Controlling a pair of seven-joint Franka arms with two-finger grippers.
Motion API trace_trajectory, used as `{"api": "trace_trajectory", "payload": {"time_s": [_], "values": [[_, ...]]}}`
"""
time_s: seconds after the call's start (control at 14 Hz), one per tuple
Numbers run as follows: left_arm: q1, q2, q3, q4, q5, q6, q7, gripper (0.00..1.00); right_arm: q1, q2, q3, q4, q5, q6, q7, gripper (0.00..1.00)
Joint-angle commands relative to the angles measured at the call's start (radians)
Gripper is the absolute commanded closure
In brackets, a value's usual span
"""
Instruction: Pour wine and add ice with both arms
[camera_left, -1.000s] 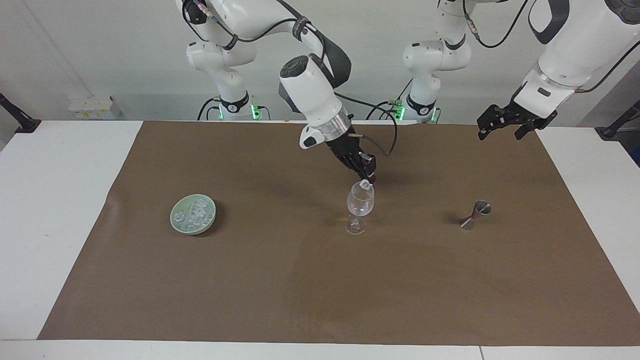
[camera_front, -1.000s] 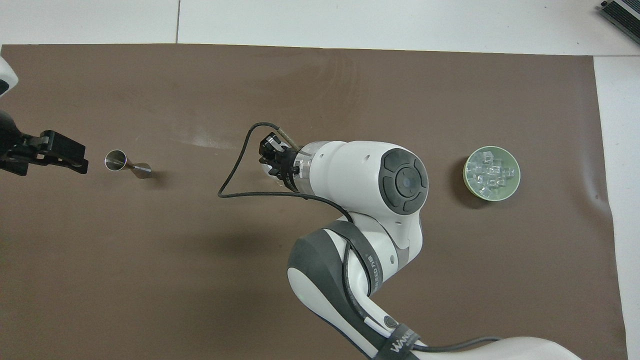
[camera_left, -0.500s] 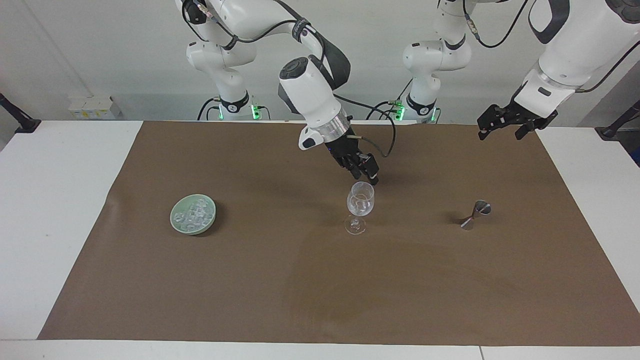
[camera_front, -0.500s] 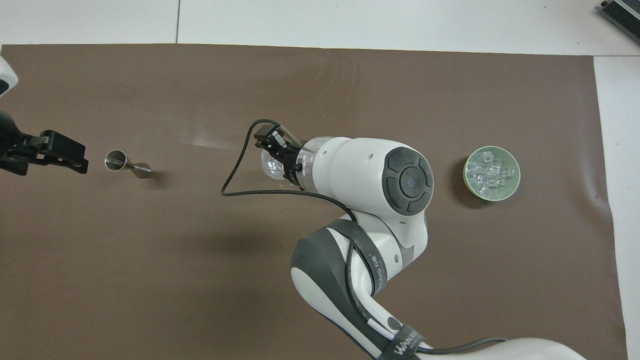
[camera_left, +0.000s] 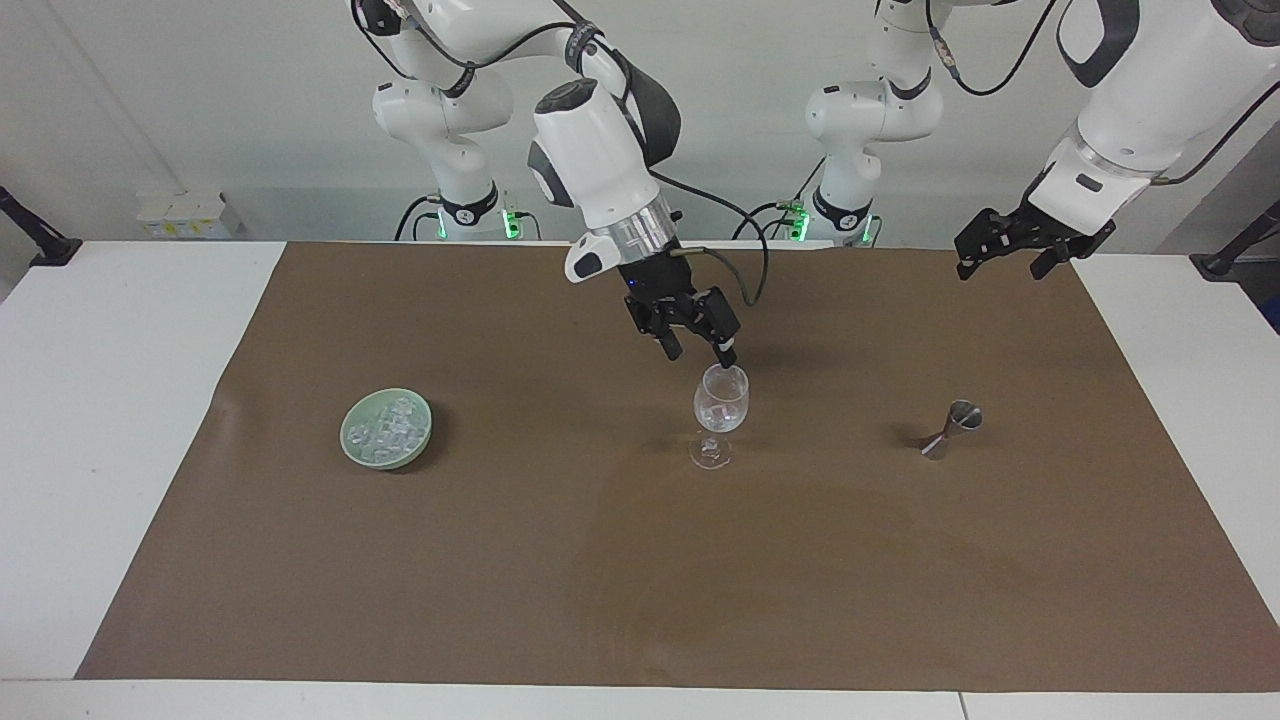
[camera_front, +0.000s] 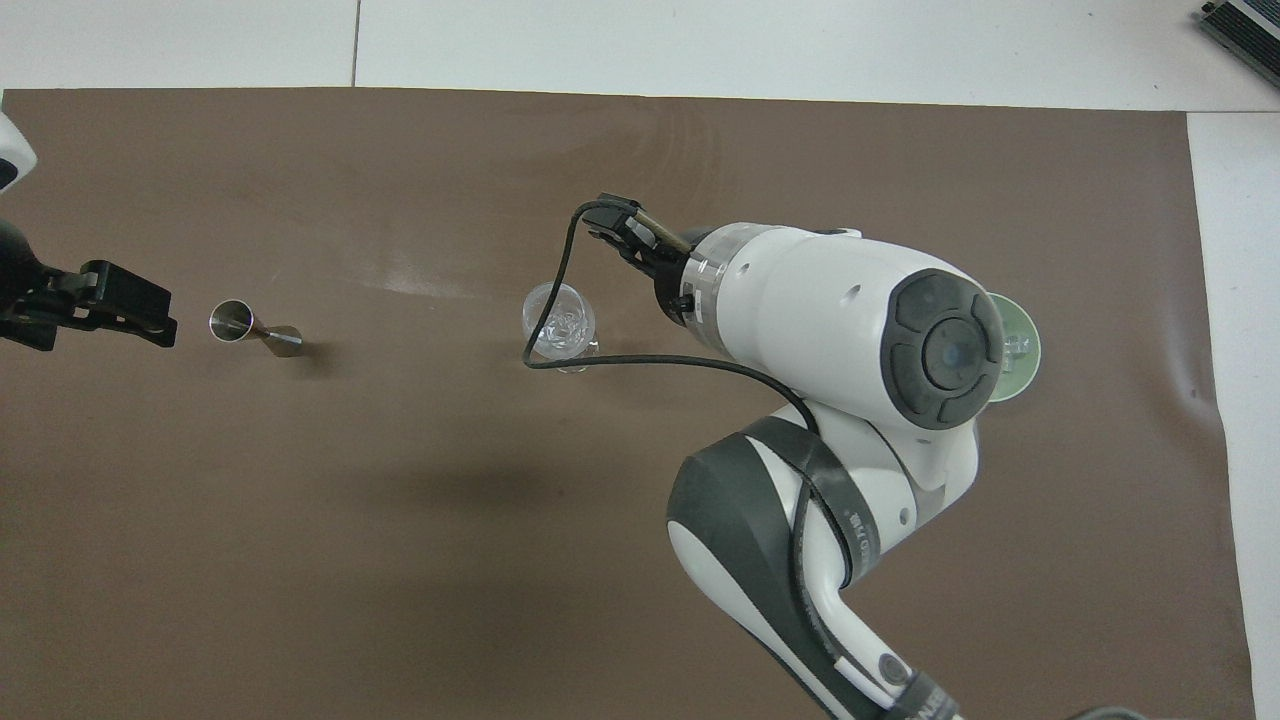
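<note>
On your table, the right gripper (camera_left: 698, 350) hangs just above the rim of the wine glass (camera_left: 720, 405), on the side toward the right arm's end, its 2 fingers spread apart and nothing between them. The glass stands upright near the middle of the brown mat (camera_left: 640, 560), and from overhead you can see clear cube shapes glinting inside its cup (camera_front: 558, 318). The black cable from the right wrist loops down past the glass in that view.

The rest of the ice (camera_left: 388, 425) lies heaped in the pale green bowl (camera_left: 386, 428), which sits on the mat well apart from the glass, toward the right arm's end of the table. From overhead the right arm covers most of the bowl (camera_front: 1022, 345), leaving you only one side of it, with some ice showing.

The left gripper (camera_left: 1015, 250) waits in the air over the mat's edge at the left arm's end, its jaws open and empty. Below it, a small metal jigger (camera_left: 952, 428) stands on the mat, between the wine glass and the left arm's end.
</note>
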Motion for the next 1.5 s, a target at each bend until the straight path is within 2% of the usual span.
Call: {"api": "trace_trajectory", "payload": {"time_s": [0.0, 0.21, 0.5, 0.71, 1.07, 1.43], "values": [[-0.023, -0.011, 0.017, -0.004, 0.018, 0.007, 0.01, 0.0, -0.081, -0.079, 0.007, -0.016, -0.018, -0.139, -0.154, 0.0], [-0.022, -0.02, 0.011, -0.005, 0.018, 0.007, 0.001, 0.0, -0.161, -0.132, 0.007, -0.015, -0.018, -0.294, -0.373, 0.0], [-0.016, -0.054, 0.007, -0.028, 0.018, 0.004, -0.001, 0.0, -0.241, -0.191, -0.01, -0.005, -0.047, -0.492, -0.525, 0.0], [-0.008, -0.057, 0.012, -0.039, 0.018, 0.005, 0.001, 0.0, -0.247, -0.205, -0.071, 0.077, -0.109, -0.667, -0.642, 0.0], [0.007, -0.06, 0.017, -0.045, 0.018, 0.004, 0.001, 0.0, -0.25, -0.2, -0.108, 0.146, -0.141, -0.774, -0.743, 0.0], [0.007, -0.06, 0.017, -0.045, 0.018, 0.001, 0.001, 0.0, -0.252, -0.197, -0.139, 0.183, -0.118, -0.811, -0.817, 0.0]]}}
